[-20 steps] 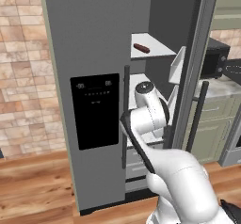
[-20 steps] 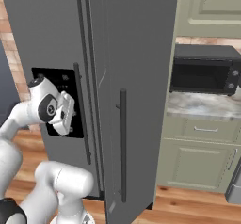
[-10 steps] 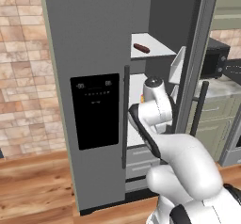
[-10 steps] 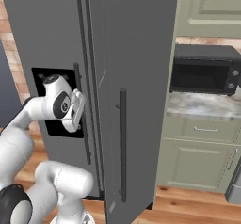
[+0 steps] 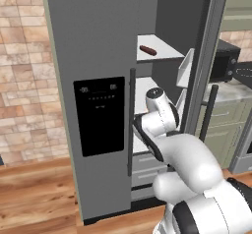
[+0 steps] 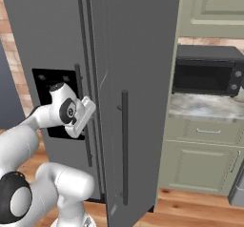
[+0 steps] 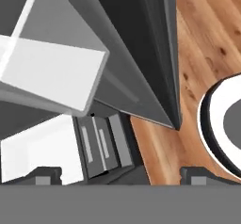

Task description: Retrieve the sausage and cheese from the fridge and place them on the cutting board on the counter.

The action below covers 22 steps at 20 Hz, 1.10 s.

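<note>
The sausage [image 5: 147,50] is a short dark red-brown cylinder lying on the upper white shelf inside the fridge [image 5: 93,46], whose right door [image 6: 138,78] stands open. My hand [image 6: 81,117] sits at the gap between the two doors, at mid height and well below the sausage's shelf. In the hand view my gripper [image 7: 120,175] is open, its two dark fingertips far apart with nothing between them, facing a white bin [image 7: 52,72] and grey lower drawers [image 7: 101,143]. The cheese and the cutting board are out of view. The counter [image 6: 205,107] lies right of the fridge.
A black microwave [image 6: 207,73] stands on the counter, with pale green cabinets [image 6: 200,169] below and above it. The open door's edge [image 5: 204,56] with white door bins is close on my arm's right. A brick wall [image 5: 22,80] and wooden floor [image 5: 34,193] lie to the left.
My arm has swung forward and to the right, bringing the hand closer to the gap of the open fridge. The gripper has stayed open.
</note>
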Motion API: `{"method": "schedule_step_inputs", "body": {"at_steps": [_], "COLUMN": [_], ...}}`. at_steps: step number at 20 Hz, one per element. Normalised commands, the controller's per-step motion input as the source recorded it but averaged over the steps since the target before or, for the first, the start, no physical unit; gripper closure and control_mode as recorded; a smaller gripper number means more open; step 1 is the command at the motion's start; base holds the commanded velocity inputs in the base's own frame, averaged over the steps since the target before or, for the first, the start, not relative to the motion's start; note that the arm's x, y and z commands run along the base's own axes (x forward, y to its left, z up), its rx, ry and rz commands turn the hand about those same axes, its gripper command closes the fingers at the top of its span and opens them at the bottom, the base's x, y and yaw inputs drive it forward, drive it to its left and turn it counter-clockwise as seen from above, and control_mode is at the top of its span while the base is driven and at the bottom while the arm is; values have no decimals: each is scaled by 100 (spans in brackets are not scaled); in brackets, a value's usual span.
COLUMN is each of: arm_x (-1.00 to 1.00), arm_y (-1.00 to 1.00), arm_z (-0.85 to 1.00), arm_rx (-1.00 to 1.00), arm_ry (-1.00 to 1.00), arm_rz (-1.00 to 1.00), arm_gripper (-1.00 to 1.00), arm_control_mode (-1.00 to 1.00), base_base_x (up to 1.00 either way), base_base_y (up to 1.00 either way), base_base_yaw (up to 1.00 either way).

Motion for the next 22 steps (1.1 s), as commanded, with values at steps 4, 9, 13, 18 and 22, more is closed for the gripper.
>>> {"method": "schedule_step_inputs", "body": {"at_steps": [4, 9, 13, 18, 22], "arm_x": [10, 4, 8, 0, -15], "arm_y": [-8, -20, -17, -27, -32], "arm_z": [-23, -21, -13, -14, -8], "arm_rx": [7, 3, 4, 3, 3], "arm_ry": [-2, -8, -8, -7, -9], "arm_rz": [-26, -20, -15, -9, -5], "arm_gripper": [-100, -100, -100, -100, -100], "arm_control_mode": [-100, -100, -100, -100, -100], "base_base_x": [0, 0, 0, 0, 0], "base_base_y": [0, 0, 0, 0, 0], "base_base_yaw": [0, 0, 0, 0, 0]}}
